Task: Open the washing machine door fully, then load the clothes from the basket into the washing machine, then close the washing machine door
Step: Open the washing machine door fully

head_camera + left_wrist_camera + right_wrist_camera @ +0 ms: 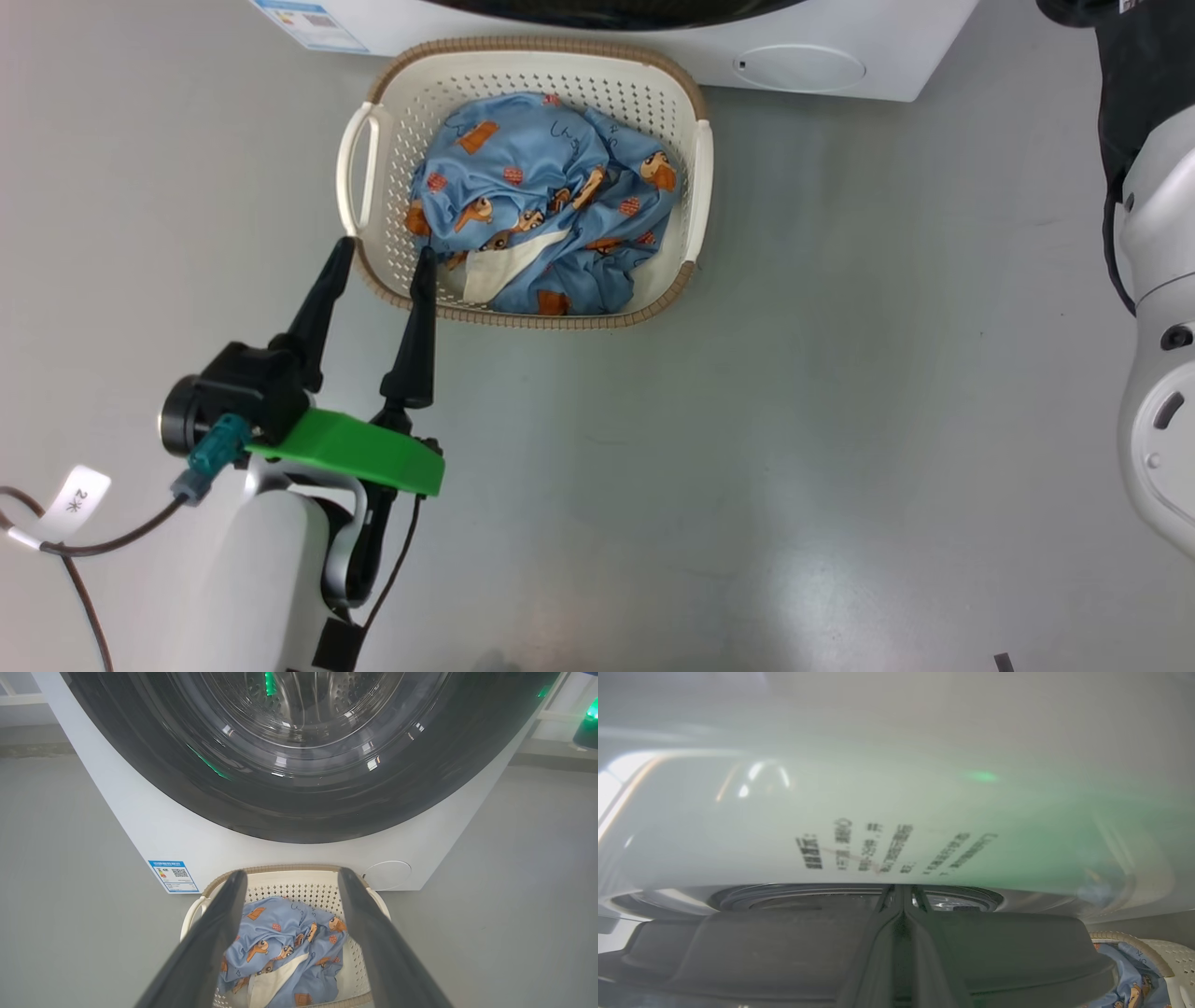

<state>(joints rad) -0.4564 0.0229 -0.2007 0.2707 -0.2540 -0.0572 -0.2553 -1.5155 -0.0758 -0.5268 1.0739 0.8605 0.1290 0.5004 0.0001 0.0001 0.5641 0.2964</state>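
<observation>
The washing machine (187,840) is white, and its black-rimmed door (299,807) lies against its front, the steel drum showing through the glass. The cream basket (700,177) stands on the floor right before it, with the light blue printed clothes (551,187) bunched inside. My left gripper (386,250) is open and holds nothing; its tips hang over the basket's near left corner. In the left wrist view the left gripper (293,873) frames the clothes (285,933). My right gripper (899,891) is shut, tips close against the door's dark rim (738,947) and a white printed surface.
A blue label (174,876) and a round white cover (387,875) sit low on the machine's front. Grey floor spreads on both sides of the basket. My right arm's pale forearm (1158,280) rises along the head view's right edge. A basket corner (1171,956) shows low right in the right wrist view.
</observation>
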